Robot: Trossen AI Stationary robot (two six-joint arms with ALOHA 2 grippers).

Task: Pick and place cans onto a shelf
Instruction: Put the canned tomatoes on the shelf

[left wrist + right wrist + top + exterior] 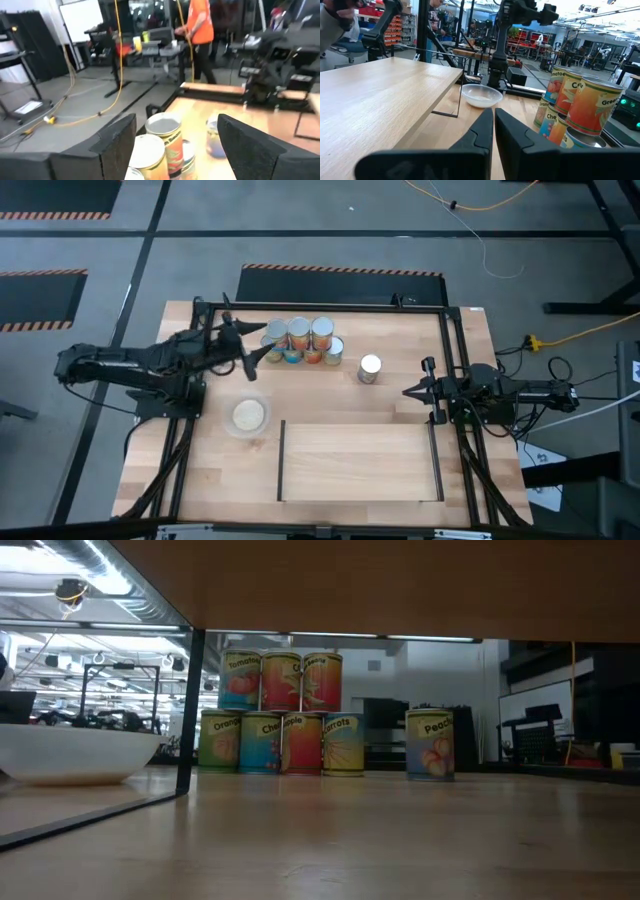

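Several cans stand stacked in two tiers at the table's far middle, three on top of a lower row. One can stands alone to their right and also shows in the low view. The shelf is a light-wood panel between two black bars, near the front. My left gripper is open just left of the stack, and the upper cans show between its fingers, untouched. My right gripper is shut and empty, right of the lone can.
A round clear dish with beige contents sits left of the shelf, near my left arm, and also shows in the right wrist view. A black metal frame runs around the table. A person in orange stands in the room beyond.
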